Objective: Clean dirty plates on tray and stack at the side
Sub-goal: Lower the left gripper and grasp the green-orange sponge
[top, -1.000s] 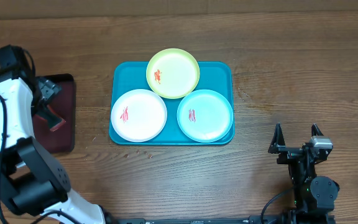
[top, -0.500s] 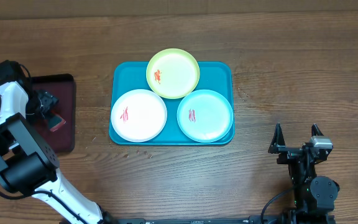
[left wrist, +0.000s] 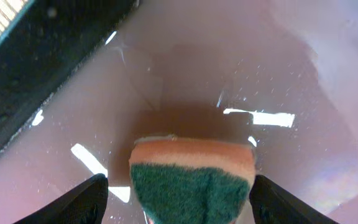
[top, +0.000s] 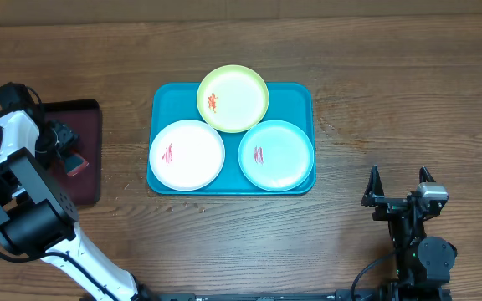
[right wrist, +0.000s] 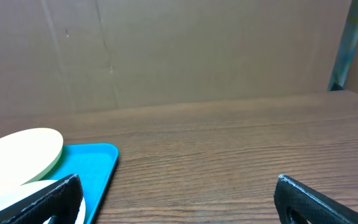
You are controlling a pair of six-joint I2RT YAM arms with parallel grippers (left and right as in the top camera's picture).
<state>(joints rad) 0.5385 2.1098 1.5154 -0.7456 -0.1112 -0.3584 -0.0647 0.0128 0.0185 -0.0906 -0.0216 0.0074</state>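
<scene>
Wood table (top: pixel 392 84) — tray (top: pixel 166 100) lies long axis left-right, 3 plates (top: pixel 192 159) on it, open wood to its right. I read left gripper (left wrist: pixel 176 193) spread astride a sponge (left wrist: pixel 194 158); right gripper (top: pixel 400 182) parted wide.

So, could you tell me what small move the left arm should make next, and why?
Probably close the left gripper on the sponge. Its fingers straddle the sponge on the maroon tray with a gap visible on one side, so it is not gripped yet, and the three plates carry red smears.
</scene>
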